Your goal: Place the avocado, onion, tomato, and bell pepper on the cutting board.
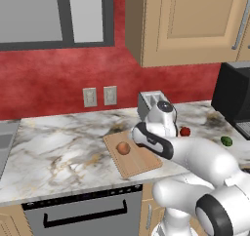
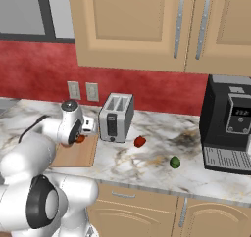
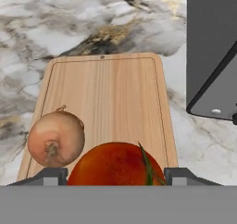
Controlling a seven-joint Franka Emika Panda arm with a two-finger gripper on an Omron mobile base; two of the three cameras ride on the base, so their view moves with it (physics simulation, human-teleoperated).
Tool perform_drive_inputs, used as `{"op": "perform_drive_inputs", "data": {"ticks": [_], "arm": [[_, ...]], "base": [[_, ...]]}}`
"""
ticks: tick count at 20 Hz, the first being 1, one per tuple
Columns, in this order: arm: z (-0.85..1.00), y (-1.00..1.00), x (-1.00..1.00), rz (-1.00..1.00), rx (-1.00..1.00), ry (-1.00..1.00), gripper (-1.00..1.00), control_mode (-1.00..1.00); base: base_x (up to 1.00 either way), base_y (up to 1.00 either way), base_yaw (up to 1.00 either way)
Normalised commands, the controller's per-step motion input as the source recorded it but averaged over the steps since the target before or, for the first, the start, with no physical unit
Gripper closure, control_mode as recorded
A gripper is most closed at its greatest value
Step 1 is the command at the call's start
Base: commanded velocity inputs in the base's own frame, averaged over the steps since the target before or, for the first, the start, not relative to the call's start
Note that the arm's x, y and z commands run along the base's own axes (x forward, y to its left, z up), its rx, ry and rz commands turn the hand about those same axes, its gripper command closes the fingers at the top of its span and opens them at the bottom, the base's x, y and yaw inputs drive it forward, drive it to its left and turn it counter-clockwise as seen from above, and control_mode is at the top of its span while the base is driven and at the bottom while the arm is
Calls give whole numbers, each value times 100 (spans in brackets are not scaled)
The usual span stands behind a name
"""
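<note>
The pincer point(image 3: 115, 174) hangs over the board point(image 3: 111, 93), and the tomato point(image 3: 115, 165) sits between its two dark tips, one on each side; whether the tips press it or just flank it, I cannot tell. From the right base view a sliver of orange-red shows by the hand above the board's point(image 2: 76, 155) far edge. The onion point(image 3: 55, 138) lies on the board, just beside the tomato; in the left base view it point(image 1: 123, 148) rests near the board's point(image 1: 139, 167) middle. The pepper point(image 2: 139, 141) sits on the marble bench point(image 2: 147, 162) to the right of the toaster point(image 2: 116, 117), off the board. The avocado point(image 2: 174, 162) lies further right on the bench, near the black coffee machine point(image 2: 230, 128).
</note>
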Motion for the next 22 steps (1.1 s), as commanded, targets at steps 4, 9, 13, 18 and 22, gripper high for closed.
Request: {"op": "perform_drive_inputs", "data": {"ticks": [4, 9, 13, 18, 22], "arm": [[-24, 0, 0, 0, 1, 0, 100, -100], [-18, 1, 0, 0, 2, 0, 100, -100], [-23, 2, 0, 0, 3, 0, 100, -100], [-25, 1, 0, 0, 3, 1, 100, -100], [-21, 0, 0, 0, 2, 0, 100, -100]], "base": [[0, 0, 0], [0, 0, 0], [0, 0, 0], [0, 0, 0], [0, 0, 0]]}}
